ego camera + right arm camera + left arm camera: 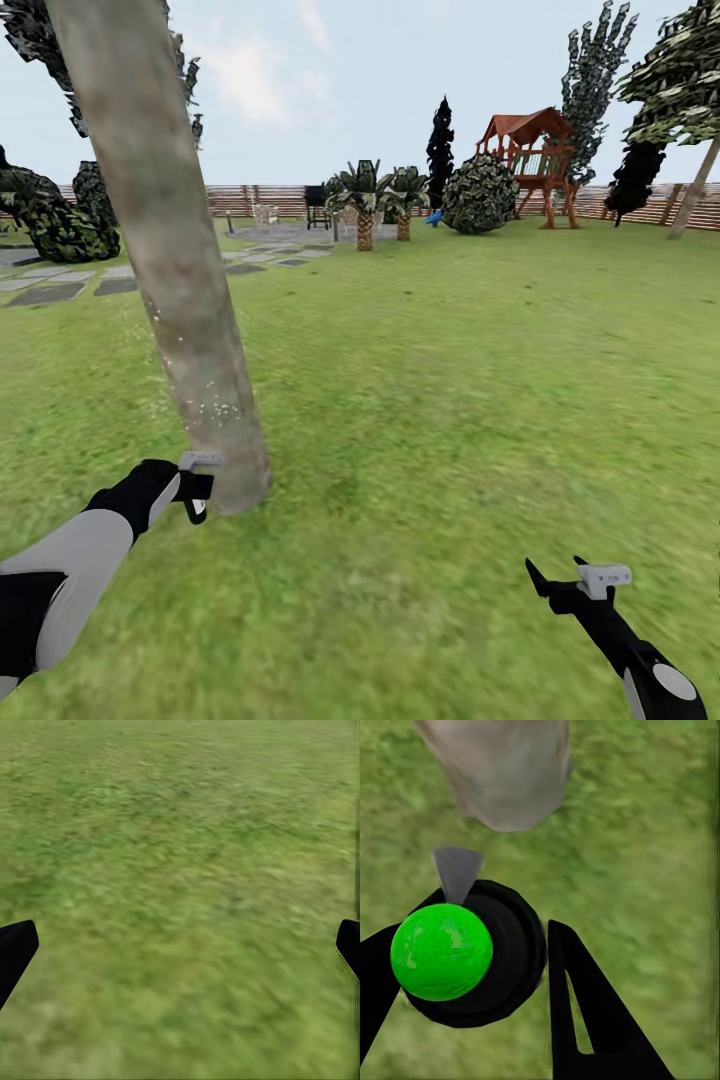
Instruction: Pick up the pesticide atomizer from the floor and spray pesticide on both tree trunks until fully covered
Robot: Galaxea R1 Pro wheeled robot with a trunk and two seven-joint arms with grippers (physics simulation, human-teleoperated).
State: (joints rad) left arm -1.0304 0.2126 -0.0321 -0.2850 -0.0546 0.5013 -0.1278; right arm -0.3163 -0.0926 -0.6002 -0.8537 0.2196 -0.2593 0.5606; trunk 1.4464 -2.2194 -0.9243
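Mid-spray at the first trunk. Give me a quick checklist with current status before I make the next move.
1. Pesticide atomizer held in the left tool: ok, fingers sit on both sides of it in the left wrist view.
2. Nozzle aimed at the tree trunk: ok, the trunk base lies straight ahead of it.
3. Pesticide landing on the trunk: ok, white specks show on the lower part.
4. Trunk fully covered: not ok, specks show low down only; the upper trunk looks bare.
5. Right tool free: ok, open and empty over grass.
6. Second tree located: ok, one stands at the right edge of the head view.
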